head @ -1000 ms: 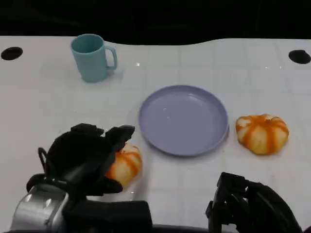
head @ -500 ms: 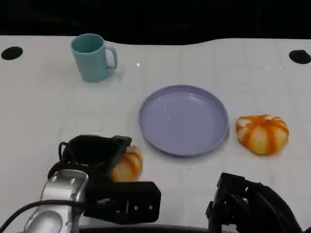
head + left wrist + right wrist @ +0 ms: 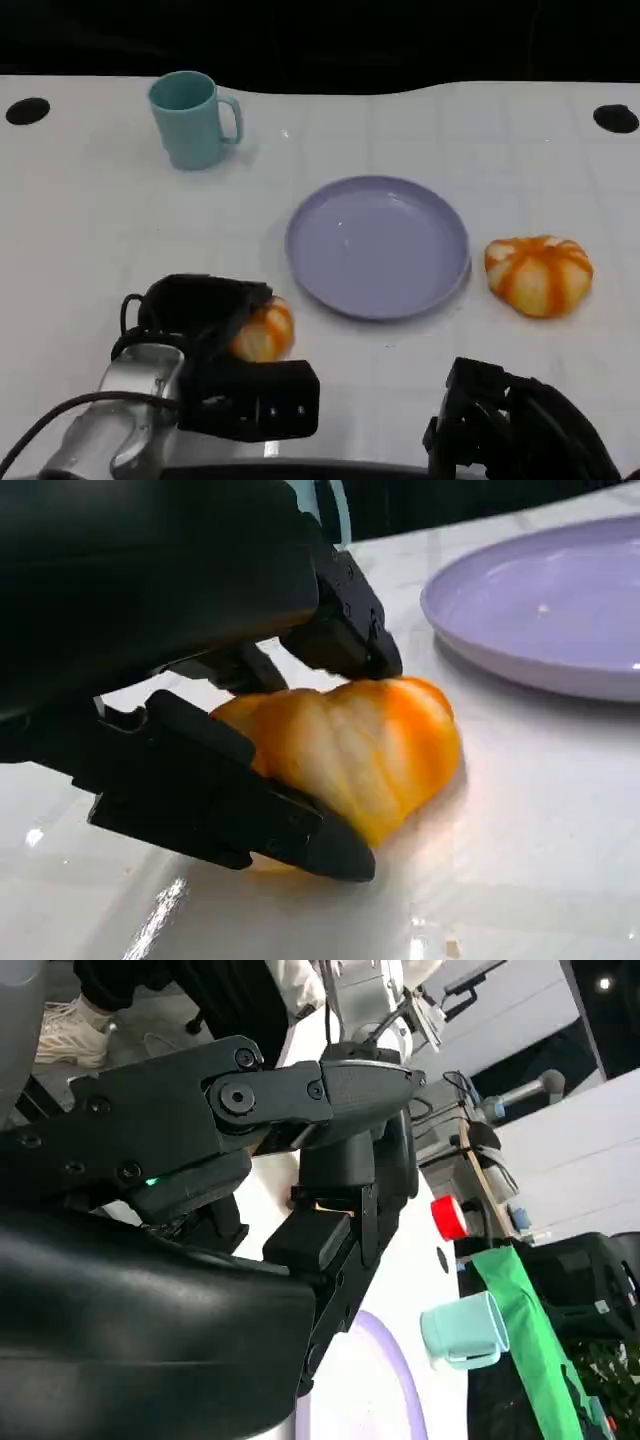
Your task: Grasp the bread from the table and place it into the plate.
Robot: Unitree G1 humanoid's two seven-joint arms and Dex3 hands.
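In the head view the left hand [image 3: 205,318] lay on the white table [image 3: 100,220], its black fingers closing around an orange-striped bread roll [image 3: 262,331] just beside the near-left rim of the lilac plate [image 3: 378,246]. A second roll [image 3: 538,275] sat just right of the plate, and a teal mug [image 3: 192,119] stood well behind. The right hand [image 3: 510,425] was held above the table at the near edge, away from both rolls; whether its fingers were apart or curled could not be told.

The left wrist view showed the fingers [image 3: 250,810] closing on the bread roll [image 3: 350,755] from both sides, the roll resting on the table near the plate [image 3: 540,620].

The right wrist view showed the right hand [image 3: 330,1210] holding nothing, with the mug [image 3: 463,1330] beyond.
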